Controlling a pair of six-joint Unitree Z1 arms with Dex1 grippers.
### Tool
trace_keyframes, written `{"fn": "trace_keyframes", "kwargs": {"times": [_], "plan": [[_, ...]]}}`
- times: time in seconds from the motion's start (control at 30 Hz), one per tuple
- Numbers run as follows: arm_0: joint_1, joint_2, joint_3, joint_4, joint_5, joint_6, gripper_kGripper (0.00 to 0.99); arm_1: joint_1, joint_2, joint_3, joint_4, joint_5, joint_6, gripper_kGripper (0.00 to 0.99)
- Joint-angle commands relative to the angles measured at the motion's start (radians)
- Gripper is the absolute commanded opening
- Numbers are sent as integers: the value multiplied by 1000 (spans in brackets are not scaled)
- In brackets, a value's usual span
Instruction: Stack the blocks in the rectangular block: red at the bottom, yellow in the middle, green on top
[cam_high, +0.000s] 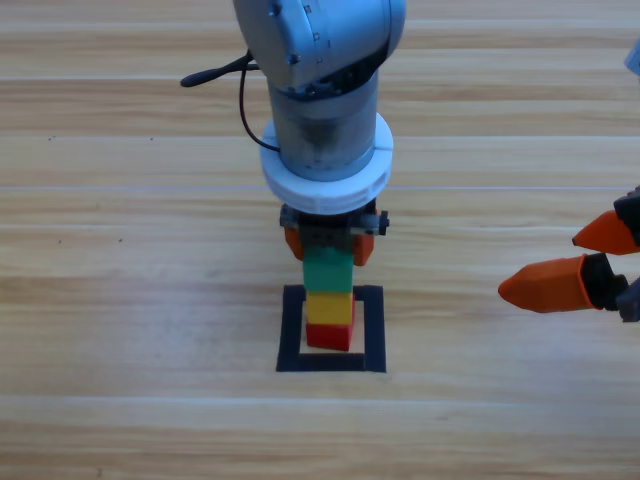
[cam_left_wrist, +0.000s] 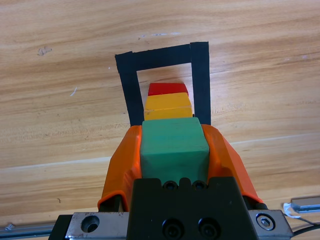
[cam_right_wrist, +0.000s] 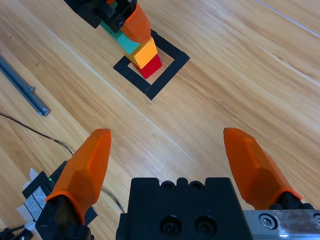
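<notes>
While upright, green (cam_high: 329, 269) tops yellow (cam_high: 329, 307), left gripper (cam_high: 329, 243) clamping it.

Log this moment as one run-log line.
left gripper: shut on green cube, atop yellow cube | red cube: bottom, inside tape rectangle | right gripper: open, waiting right

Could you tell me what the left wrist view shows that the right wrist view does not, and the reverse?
Only the left wrist view shows the left gripper from behind, both jaws shut on the green cube.

Only the right wrist view shows the right gripper with jaws open over bare table.

Both show the green cube on the yellow cube on the red cube, inside the black tape rectangle.
</notes>
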Motion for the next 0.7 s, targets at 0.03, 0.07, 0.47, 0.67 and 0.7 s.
{"fn": "trace_keyframes", "kwargs": {"times": [0.03,0.07,0.47,0.67,0.7], "plan": [[-22,59,22,-14,13,-2,54,-27,25,26,-12,3,-3,988],[-20,60,22,-15,13,-2,54,-27,26,26,-12,3,-3,988],[-20,68,30,-28,19,-1,54,-27,26,26,-12,4,-3,988],[-20,68,32,-28,22,-1,54,-27,28,26,-12,4,-3,988],[-20,68,33,-28,22,-1,54,-27,28,26,-12,6,-3,988]]}}
